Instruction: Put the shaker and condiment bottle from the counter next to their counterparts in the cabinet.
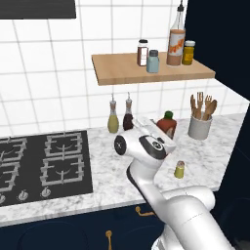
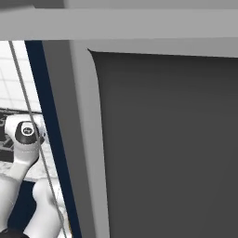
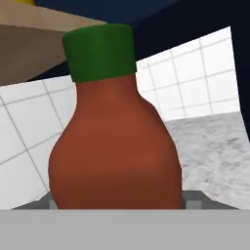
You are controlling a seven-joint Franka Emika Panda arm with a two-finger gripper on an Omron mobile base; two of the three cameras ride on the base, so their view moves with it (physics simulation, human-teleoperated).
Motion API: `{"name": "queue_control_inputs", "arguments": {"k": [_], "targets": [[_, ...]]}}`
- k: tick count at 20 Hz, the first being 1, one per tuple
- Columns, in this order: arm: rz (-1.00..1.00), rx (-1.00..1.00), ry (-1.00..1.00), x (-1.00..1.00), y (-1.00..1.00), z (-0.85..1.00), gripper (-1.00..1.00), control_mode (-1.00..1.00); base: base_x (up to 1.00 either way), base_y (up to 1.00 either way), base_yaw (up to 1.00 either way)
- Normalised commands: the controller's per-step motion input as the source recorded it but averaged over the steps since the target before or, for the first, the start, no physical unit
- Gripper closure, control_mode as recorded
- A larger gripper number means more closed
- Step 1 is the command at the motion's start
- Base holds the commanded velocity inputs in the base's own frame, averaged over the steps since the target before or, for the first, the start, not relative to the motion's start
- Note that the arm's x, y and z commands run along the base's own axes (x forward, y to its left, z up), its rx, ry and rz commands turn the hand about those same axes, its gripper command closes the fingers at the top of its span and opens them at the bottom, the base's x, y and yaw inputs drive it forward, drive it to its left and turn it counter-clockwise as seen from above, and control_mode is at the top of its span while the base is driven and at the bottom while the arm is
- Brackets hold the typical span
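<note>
**Jaws closed on the red bottle at the back of the worktop**

The gripper (image 3: 117,204) sits low around the condiment bottle (image 3: 114,151), whose red body bulges between the two finger tips (image 3: 194,202) and touches both; the jaws hold it at a middling width. Its green cap stands upright at 12 o'clock in the hand view, with white tiles behind.

In the left base view the condiment bottle (image 1: 167,125) stands on the marble worktop (image 1: 210,151) near the tiled wall, half hidden by the arm's wrist. The shaker (image 1: 179,169) stands apart from it at 5 o'clock, closer to the worktop's front edge. Two small oil bottles (image 1: 120,117) stand at the bottle's 9 o'clock and a white utensil pot (image 1: 199,126) at 3 o'clock.

Above, the cabinet (image 1: 122,72) carries the counterparts (image 1: 161,52): a brown-and-white shaker, a pale blue one and a tall orange-labelled bottle, with a yellow jar (image 1: 188,52) just beside that bottle.
</note>
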Motion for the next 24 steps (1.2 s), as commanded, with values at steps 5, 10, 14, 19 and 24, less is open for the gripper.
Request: {"name": "queue_control_inputs", "arguments": {"k": [5,10,14,19,24], "targets": [[0.0,-0.01,-0.15,-0.25,0.0,0.62,1.0,-1.0,0.0,0.0,0.0],[0.0,-0.04,-0.11,-0.29,0.0,0.73,1.0,-1.0,0.0,0.0,0.0],[0.0,-0.02,-0.06,-0.34,0.0,0.8,1.0,-1.0,0.0,0.0,0.0],[0.0,-0.03,0.0,-0.31,0.0,0.91,1.0,-1.0,0.0,0.0,0.0],[0.0,-0.02,0.0,-0.25,0.0,0.92,1.0,-1.0,0.0,0.0,0.0]]}}
